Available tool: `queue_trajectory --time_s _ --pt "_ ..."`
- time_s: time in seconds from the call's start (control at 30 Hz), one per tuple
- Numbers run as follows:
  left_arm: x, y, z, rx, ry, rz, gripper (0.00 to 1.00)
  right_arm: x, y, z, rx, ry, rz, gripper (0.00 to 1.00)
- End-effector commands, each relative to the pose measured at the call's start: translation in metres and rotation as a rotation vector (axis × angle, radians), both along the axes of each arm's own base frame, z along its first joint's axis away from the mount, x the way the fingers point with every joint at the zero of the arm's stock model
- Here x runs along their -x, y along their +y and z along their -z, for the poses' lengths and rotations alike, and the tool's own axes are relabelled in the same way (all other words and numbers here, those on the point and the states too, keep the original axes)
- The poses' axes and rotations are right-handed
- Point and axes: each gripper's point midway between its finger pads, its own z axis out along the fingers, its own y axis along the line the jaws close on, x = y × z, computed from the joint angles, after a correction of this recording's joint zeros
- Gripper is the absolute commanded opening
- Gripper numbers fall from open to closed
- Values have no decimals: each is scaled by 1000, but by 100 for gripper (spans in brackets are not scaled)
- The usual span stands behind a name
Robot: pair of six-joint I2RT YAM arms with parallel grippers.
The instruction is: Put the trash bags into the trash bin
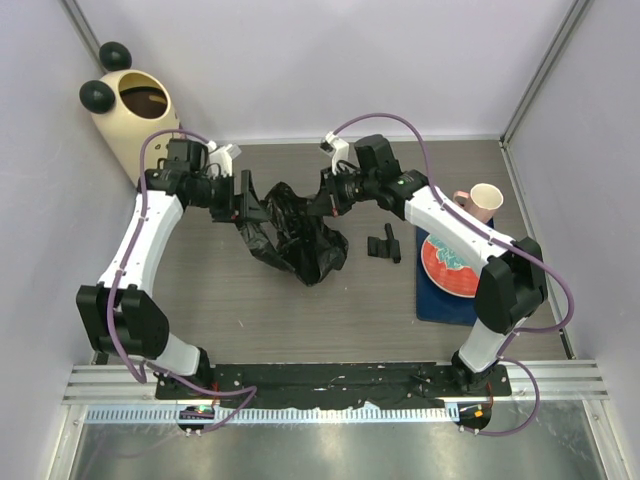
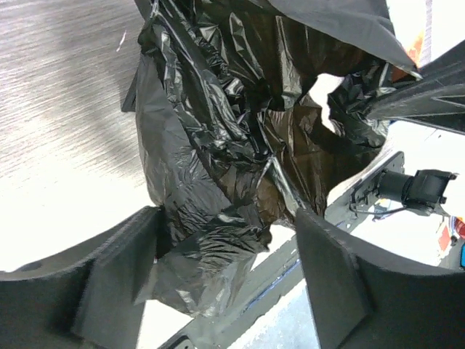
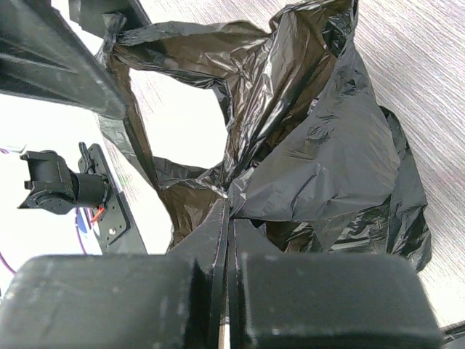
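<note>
A crinkly black trash bag (image 1: 300, 240) hangs bunched between my two grippers over the middle of the table, its lower end resting on the surface. My right gripper (image 1: 325, 195) is shut on the bag's upper edge; in the right wrist view its jaws (image 3: 230, 207) are pressed together on the plastic (image 3: 320, 145). My left gripper (image 1: 240, 205) is at the bag's left side and stands open. In the left wrist view a fold of the bag (image 2: 218, 123) lies between its wide-apart fingers (image 2: 227, 214). The cream trash bin (image 1: 135, 115) with black ears stands upright at the far left corner.
A pink cup (image 1: 485, 200) stands at the right. A red plate (image 1: 450, 265) rests on a blue mat (image 1: 430, 305). A small black part (image 1: 385, 245) lies on the table right of the bag. White walls close in both sides.
</note>
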Motion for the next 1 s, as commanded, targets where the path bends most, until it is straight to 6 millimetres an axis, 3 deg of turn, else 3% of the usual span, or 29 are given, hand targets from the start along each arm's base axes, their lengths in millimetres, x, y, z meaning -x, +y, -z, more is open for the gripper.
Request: queue_trajectory --time_s 0.0,0.07,0.1,0.13,0.2,0.23,0.27,0.3,0.33,0.37,0.4,0.43,0.47,0.5,0.53,0.57,0.6,0.63,0.67,0.7,0.73,0.77,0.8,0.83,0.87,0.9,0.97 --pt "1 0 5 0 13 37 62 -2 2 -35 -37 -96 -1 1" --pt "3 -3 7 21 10 90 38 -4 -2 -32 -21 -89 19 1" --pt "3 -5 7 28 7 100 15 -13 -10 -31 -18 -87 55 1" --pt "-1 -6 6 38 -6 106 5 -19 -15 -31 -20 -79 74 1" --pt "-32 -9 -8 43 -119 97 0 -39 -25 -38 -47 -79 116 1" --pt "-50 -9 -19 40 -184 90 0 -71 -38 -48 -69 -109 162 1" --pt "-84 -9 -47 24 -301 73 0 -94 -46 -61 -85 -153 193 1" --pt "-112 -9 -75 20 -423 62 0 -118 -52 -128 -165 -285 210 1" --pt "-131 -9 -104 20 -514 53 0 -163 -73 -126 -170 -294 273 1" --pt "-159 -13 -171 48 -681 37 0 -179 -81 -158 -225 -328 310 1" --pt "-163 -14 -215 68 -789 33 0 -168 -90 -262 -354 -543 276 1" --pt "-159 -16 -259 94 -909 49 0 -161 -101 -302 -416 -638 253 1" --pt "-129 -18 -341 126 -1163 71 0 -154 -102 -331 -481 -730 229 1" --pt "-102 -18 -379 166 -1262 71 0 -116 -103 -375 -539 -847 184 1" --pt "-79 -17 -405 181 -1348 75 0 -92 -92 -378 -538 -863 76 1" --pt "-92 -20 -393 194 -1377 87 0 -21 -90 -419 -569 -944 1 1" --pt "-23 -19 -427 221 -1510 128 0 -57 -70 -345 -441 -829 -7 1" --pt "-21 -20 -411 215 -1539 129 0 -44 -67 -321 -385 -836 -9 1" --pt "-50 -39 -316 183 -1364 153 0 -45 -58 -288 -306 -834 65 1" --pt "-59 -39 -267 72 -1255 119 0 -50 -60 -202 -144 -730 83 1" --pt "-71 -41 -206 -91 -1156 162 0 -60 -63 -145 15 -678 63 1" --pt "-55 -48 -105 -140 -827 263 0 -59 -81 -68 200 -466 83 1" --pt "-41 -47 -58 -145 -669 335 0 -62 -100 13 314 -267 77 1" --pt "-35 -44 -11 -173 -513 353 0 -51 -112 44 353 -186 55 1" --pt "-8 -36 42 -191 -320 378 0 -38 -122 65 397 -140 27 1" --pt "7 -33 60 -199 -234 420 0 -20 -130 89 440 -98 -8 1" --pt "31 -33 67 -169 -150 474 0 -1 -130 73 404 -123 -58 1"
